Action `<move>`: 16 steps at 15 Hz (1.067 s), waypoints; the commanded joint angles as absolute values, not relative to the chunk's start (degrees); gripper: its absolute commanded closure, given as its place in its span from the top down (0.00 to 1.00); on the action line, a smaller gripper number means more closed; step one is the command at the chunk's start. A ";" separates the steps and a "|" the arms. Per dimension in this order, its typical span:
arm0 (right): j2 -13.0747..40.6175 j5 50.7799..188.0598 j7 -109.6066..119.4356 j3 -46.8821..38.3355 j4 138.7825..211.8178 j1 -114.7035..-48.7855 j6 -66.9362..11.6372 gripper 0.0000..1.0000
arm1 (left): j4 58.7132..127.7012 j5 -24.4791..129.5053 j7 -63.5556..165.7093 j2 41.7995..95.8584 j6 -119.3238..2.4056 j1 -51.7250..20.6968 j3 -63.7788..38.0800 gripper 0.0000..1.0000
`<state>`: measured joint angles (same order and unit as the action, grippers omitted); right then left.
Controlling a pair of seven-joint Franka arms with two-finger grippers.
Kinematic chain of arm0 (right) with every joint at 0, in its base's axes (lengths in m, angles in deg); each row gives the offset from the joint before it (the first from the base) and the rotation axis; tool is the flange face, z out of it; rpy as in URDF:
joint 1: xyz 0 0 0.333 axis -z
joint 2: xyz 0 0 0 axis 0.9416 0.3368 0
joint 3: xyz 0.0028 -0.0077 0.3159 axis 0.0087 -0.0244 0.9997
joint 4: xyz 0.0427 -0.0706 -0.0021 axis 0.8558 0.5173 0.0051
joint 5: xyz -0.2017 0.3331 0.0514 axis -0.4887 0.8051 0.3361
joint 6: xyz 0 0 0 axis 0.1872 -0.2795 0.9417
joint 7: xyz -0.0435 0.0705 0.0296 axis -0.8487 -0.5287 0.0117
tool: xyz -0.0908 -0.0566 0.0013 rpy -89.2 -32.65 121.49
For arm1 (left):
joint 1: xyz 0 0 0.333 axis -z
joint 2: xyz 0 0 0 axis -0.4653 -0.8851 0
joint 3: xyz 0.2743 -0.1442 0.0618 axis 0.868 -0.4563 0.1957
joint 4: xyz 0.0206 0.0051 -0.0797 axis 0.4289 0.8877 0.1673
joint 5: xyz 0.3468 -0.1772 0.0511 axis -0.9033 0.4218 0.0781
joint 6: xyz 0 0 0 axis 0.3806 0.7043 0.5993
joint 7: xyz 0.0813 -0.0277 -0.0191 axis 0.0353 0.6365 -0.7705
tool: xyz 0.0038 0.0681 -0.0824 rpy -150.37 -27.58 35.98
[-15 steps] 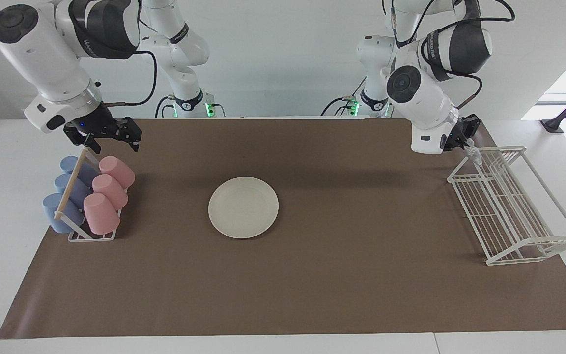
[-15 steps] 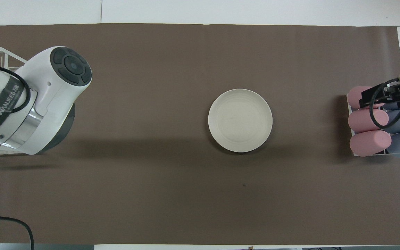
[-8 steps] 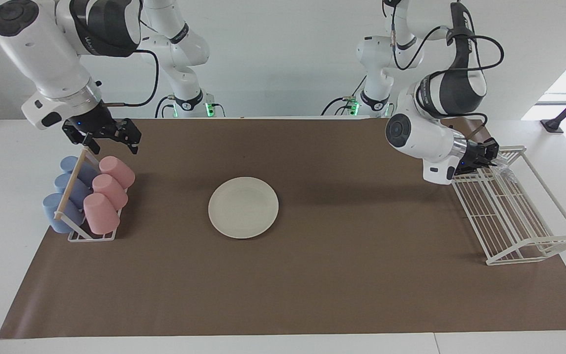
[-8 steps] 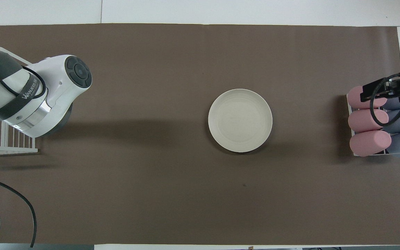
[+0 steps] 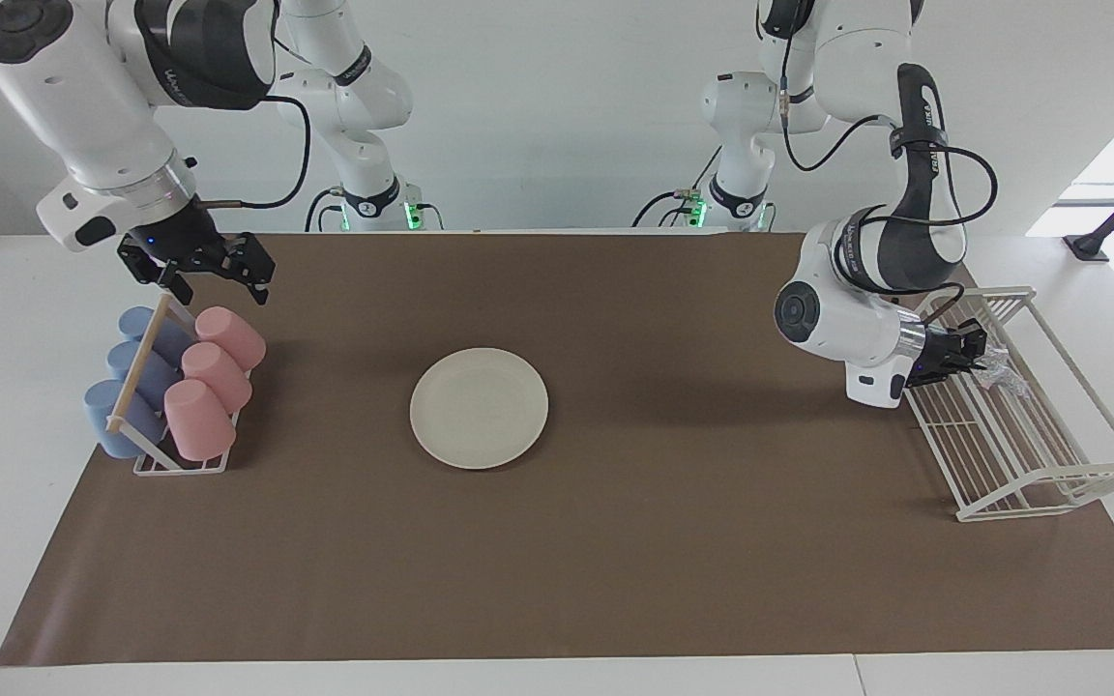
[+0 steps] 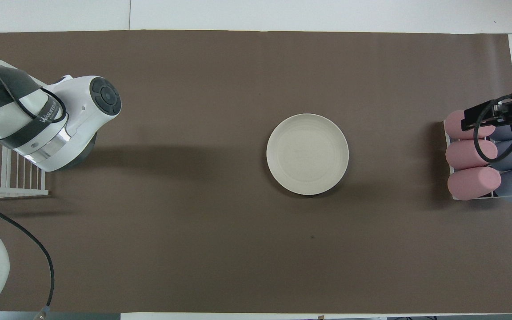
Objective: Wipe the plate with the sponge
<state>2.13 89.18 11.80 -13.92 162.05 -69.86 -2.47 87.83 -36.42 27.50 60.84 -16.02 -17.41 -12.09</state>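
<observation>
White table with a brown mat (image 5: 663, 541) over most of it, plain white wall at the robots' end. Clock below is the overhead view, centred on the plate, with 12 pointing away from the robots.

- The plate (image 5: 479, 408) is mid-mat, flat and bare, with nothing touching it.
- A white wire rack (image 5: 1050, 483) sits at 9 o'clock, at the left arm's end.
- A cup rack (image 5: 170, 464) with pink and blue cups lying on their sides sits at 3 o'clock.
- The left tool (image 5: 981, 360) is low over the wire rack, pointing into it. It looks clamped on one end of the sponge (image 5: 1007, 375), which sticks out past the tips just above the wires. I can't tell whether the sponge touches the wires.
- The right tool (image 5: 219, 280) waits over the cup rack's end farthest from the robots, fingers apart and holding nothing.

My read on handling:
- The sponge is light, soft and crinkly, so it will squash under the fingers and flop if held by an end.
- I'd grip it across the pinched waist so a broad face meets the plate.
- The crinkles could snag on the rack wires, so I'd lift it straight up and clear.
- The plate is stiff, smooth and probably breakable. With its shallow rim it may skate on the mat under a sideways wipe.
- I'd keep the pressure light, stroke toward the centre, and have the right tool ready to pin the rim at 3 o'clock.
</observation>
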 commanded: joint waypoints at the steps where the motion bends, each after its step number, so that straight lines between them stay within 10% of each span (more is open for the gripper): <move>1: 1.42 88.83 12.03 -13.93 162.78 -69.79 -1.98 1.00 | 89.39 -36.00 26.27 61.93 -17.55 -17.89 -12.37 0.11; 2: 1.42 88.83 12.03 -13.93 162.78 -69.88 -1.98 1.00 | 89.39 -35.64 26.27 61.93 -17.55 -17.80 -12.37 0.23; 4: 1.42 88.83 12.03 -13.85 162.78 -69.88 -1.98 1.00 | 89.30 -35.64 26.27 61.93 -17.55 -17.80 -12.28 0.86; 5: 1.42 88.83 12.12 -13.93 162.78 -69.88 -1.98 1.00 | 89.30 -35.64 26.27 61.93 -17.55 -17.80 -12.37 1.00; 16: 1.42 88.83 12.12 -13.93 162.78 -69.88 -1.98 1.00 | 85.71 -21.70 27.84 65.35 -16.76 -17.80 -12.37 1.00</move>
<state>2.13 89.18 11.80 -13.92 162.10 -69.88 -2.46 86.79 -26.75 26.93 62.71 -16.44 -17.41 -12.21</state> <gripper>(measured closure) 0.000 0.000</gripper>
